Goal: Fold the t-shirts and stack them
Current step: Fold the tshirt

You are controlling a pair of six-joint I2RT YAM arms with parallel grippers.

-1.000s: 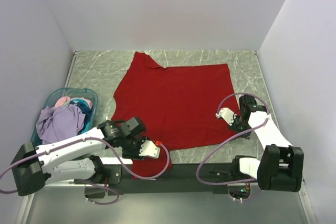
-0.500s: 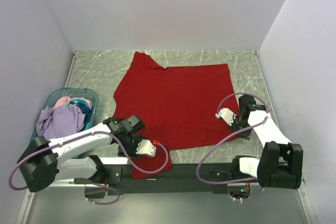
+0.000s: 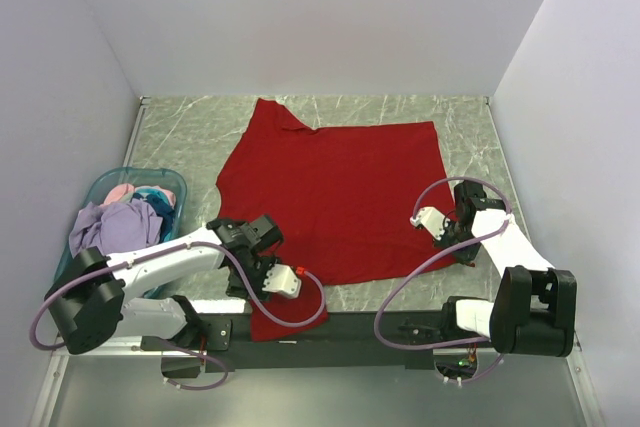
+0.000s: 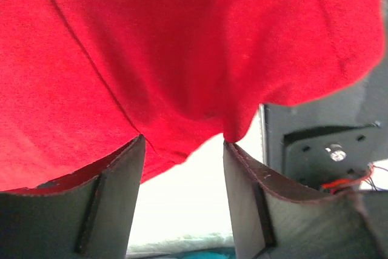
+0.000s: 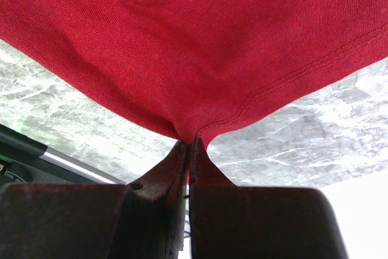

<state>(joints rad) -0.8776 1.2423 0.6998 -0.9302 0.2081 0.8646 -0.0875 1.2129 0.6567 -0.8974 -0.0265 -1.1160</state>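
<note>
A red t-shirt (image 3: 330,192) lies spread flat on the marble table, with a flap hanging over the near edge. My left gripper (image 3: 245,247) is at the shirt's near left edge. In the left wrist view it (image 4: 182,145) is open, with the red cloth (image 4: 182,47) touching both fingertips and nothing pinched between them. My right gripper (image 3: 447,237) is at the shirt's near right corner. In the right wrist view it (image 5: 189,142) is shut on the shirt's hem (image 5: 285,77), pulling the cloth into a small peak.
A teal basket (image 3: 172,179) at the left holds lilac, pink and blue clothes (image 3: 120,225). The enclosure's white walls stand on three sides. Purple cables loop around both arms. The arm mounts (image 4: 327,150) sit at the near table edge.
My left arm has swung in, its elbow moving up and right, and its gripper has shifted slightly at the shirt's near left edge. The right arm has barely moved.
</note>
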